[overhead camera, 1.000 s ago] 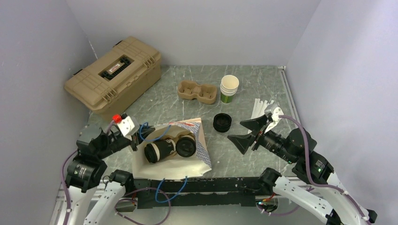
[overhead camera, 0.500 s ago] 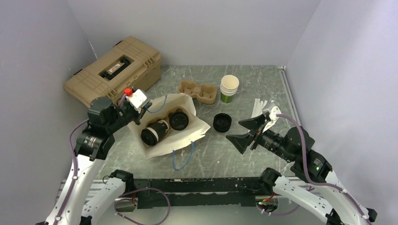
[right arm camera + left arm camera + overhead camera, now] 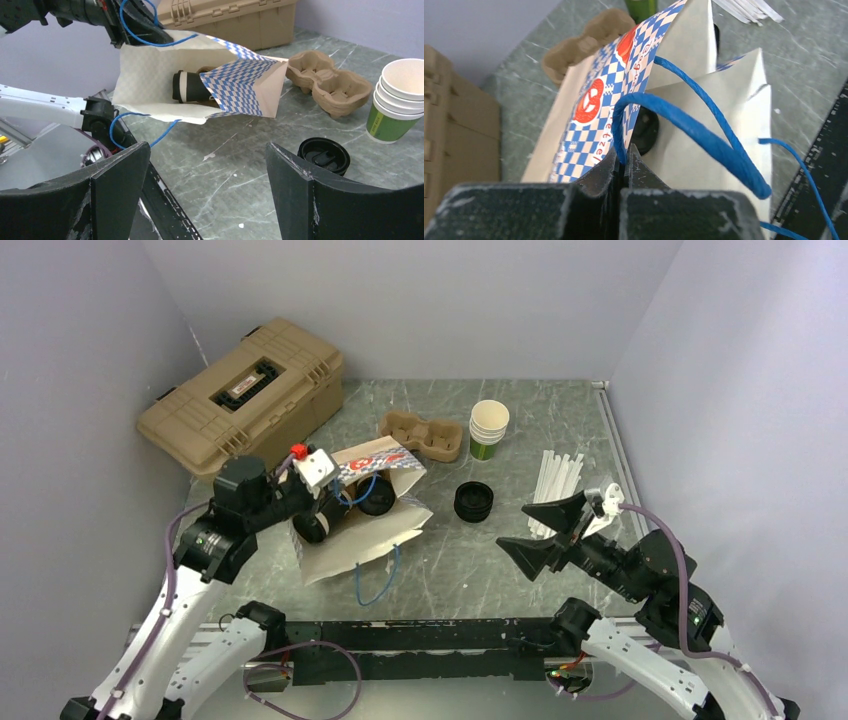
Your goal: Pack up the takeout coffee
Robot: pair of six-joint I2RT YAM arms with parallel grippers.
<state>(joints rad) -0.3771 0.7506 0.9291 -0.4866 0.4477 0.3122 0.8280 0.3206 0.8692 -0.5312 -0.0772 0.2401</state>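
Note:
Two takeout coffee cups (image 3: pixel 330 523), pale with black lids, lie on their sides inside a paper bag (image 3: pixel 365 543) that is white inside and blue-checked outside. One cup (image 3: pixel 192 87) shows through the bag's mouth in the right wrist view. My left gripper (image 3: pixel 625 150) is shut on the bag's blue string handle (image 3: pixel 684 125) and holds that edge up off the table. A black lid (image 3: pixel 646 131) shows just beyond the fingertips. The second handle (image 3: pixel 375 585) trails on the table. My right gripper (image 3: pixel 515 527) hangs open and empty to the right of the bag.
A stack of black lids (image 3: pixel 473 501) sits between the bag and my right gripper. Behind it stand lidless cream cups (image 3: pixel 488 428), a cardboard cup carrier (image 3: pixel 420 436) and white straws (image 3: pixel 558 475). A tan toolbox (image 3: pixel 245 390) fills the back left.
My left arm has swung back with the handle, dragging the bag away from the near edge and raising its checked side. My right gripper has barely moved, still open.

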